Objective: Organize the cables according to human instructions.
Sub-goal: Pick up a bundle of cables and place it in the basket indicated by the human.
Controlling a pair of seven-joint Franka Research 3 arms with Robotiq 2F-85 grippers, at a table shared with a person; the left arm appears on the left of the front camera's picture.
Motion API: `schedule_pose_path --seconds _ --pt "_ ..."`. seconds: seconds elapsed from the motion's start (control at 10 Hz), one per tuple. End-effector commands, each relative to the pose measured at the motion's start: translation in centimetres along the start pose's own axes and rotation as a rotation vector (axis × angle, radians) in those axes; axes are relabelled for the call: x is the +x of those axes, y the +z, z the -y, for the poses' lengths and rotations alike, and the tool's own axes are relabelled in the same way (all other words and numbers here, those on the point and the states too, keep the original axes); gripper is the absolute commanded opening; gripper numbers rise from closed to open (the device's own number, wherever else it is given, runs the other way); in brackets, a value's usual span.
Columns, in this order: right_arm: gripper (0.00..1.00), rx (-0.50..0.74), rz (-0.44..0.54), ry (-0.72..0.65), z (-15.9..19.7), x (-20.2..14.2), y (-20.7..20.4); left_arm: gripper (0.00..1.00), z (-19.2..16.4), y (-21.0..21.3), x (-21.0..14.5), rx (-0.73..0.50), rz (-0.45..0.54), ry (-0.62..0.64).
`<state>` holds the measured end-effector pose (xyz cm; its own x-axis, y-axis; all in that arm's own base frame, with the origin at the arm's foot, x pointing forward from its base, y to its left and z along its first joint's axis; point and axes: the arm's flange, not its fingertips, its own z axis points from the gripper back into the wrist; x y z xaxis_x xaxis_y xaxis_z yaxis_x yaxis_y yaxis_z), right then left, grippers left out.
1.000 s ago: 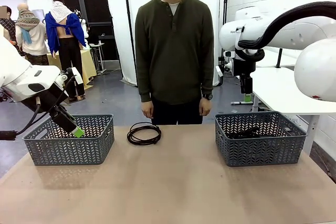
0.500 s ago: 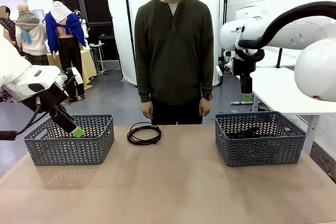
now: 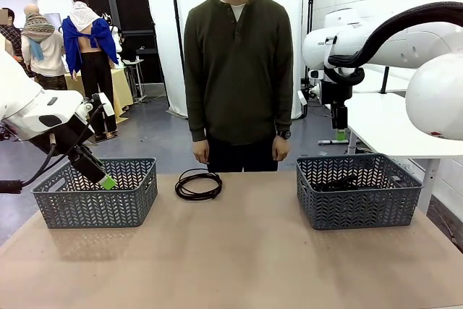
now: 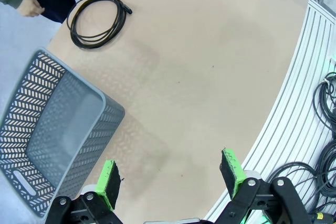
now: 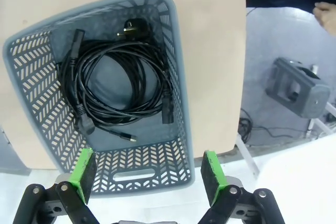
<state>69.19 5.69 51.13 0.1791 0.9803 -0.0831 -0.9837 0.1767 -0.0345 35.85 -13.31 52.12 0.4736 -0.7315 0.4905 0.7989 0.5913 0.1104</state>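
**No move, no signal: one cable still out on the table**

Next to nothing changed over the last second. Both arms parked exactly as before. Only a slight sway from the person (image 3: 239, 70), hands (image 3: 202, 151) hanging low, no pointing, no gesture.

Above the left basket (image 3: 94, 211), the left gripper (image 3: 107, 181), tilted toward the table (image 3: 239, 258), jaws wide apart and clamped on nothing. High over the right basket (image 3: 358, 211), the right gripper (image 3: 340, 134), jaws likewise spread and empty in the wrist view.

One cable (image 3: 198, 184) coiled flat near the far edge, just in front of the person, between the two baskets, nearer the left one and touching neither. More cables (image 5: 113, 85) heaped in the right basket, coils overlapping, count unclear. Nothing visible inside the left basket from the left wrist.

Best read as a pause: waiting for word on where the last coil belongs. Sorting apparently most of the way there, with one piece outstanding. Nothing to act on until a hand picks a basket. After that, probably a reach by the right arm and a low pinch on the coil's rim. Main risk: snagging a single loop and trailing the rest.
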Motion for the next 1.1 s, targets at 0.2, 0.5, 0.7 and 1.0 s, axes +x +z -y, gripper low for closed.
schedule_pose_path --seconds 0.2,0.5,0.7,1.0 --pt "1.00 -0.006 0.081 -0.156 -6.1 3.1 3.6 1.00 -0.2 -0.1 -0.1 0.008 0.007 -0.001" --pt "1.00 -0.037 0.141 -0.202 -12.9 5.8 4.4 1.00 -0.2 -0.1 -0.1 0.008 0.007 -0.001" --pt "1.00 -0.041 0.234 -0.229 -17.0 7.3 3.9 1.00 -0.2 -0.1 -0.1 0.008 0.007 -0.001" --pt "1.00 -0.101 0.298 -0.231 -21.6 9.0 1.6 1.00 -0.2 -0.1 -0.1 0.008 0.007 -0.001"
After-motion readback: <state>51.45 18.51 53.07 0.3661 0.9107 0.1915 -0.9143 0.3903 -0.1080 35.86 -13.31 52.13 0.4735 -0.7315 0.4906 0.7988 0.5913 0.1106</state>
